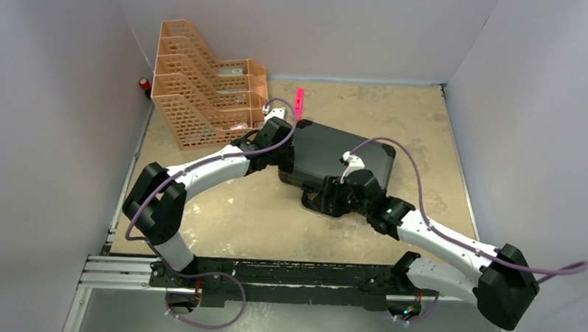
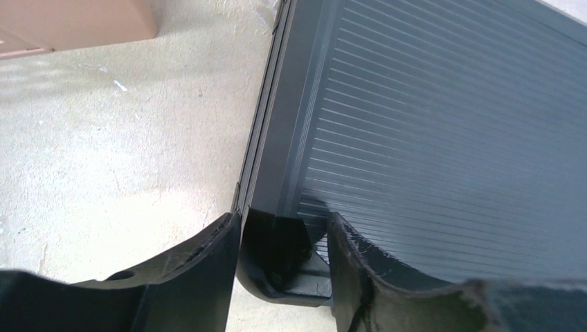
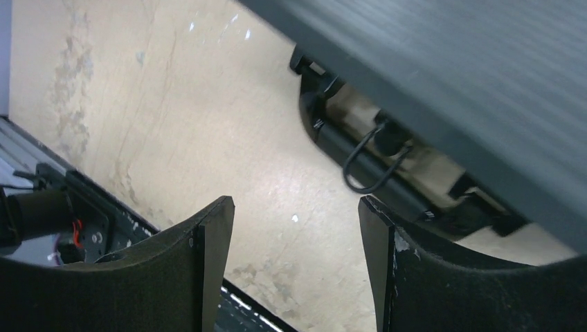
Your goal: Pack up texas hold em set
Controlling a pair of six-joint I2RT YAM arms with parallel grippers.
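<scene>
The left gripper (image 2: pixel 282 223) is closing on the case (image 2: pixel 443 124) at its corner; the right gripper (image 3: pixel 294 207) is hovering open beside the handle (image 3: pixel 374 162).

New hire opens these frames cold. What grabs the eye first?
The dark case mid-table, with both arms on it: the left tool is closing on one corner, and the right tool hangs open beside the near edge. After that, the orange stacked trays at the far left and a small pink object by the back wall.
</scene>
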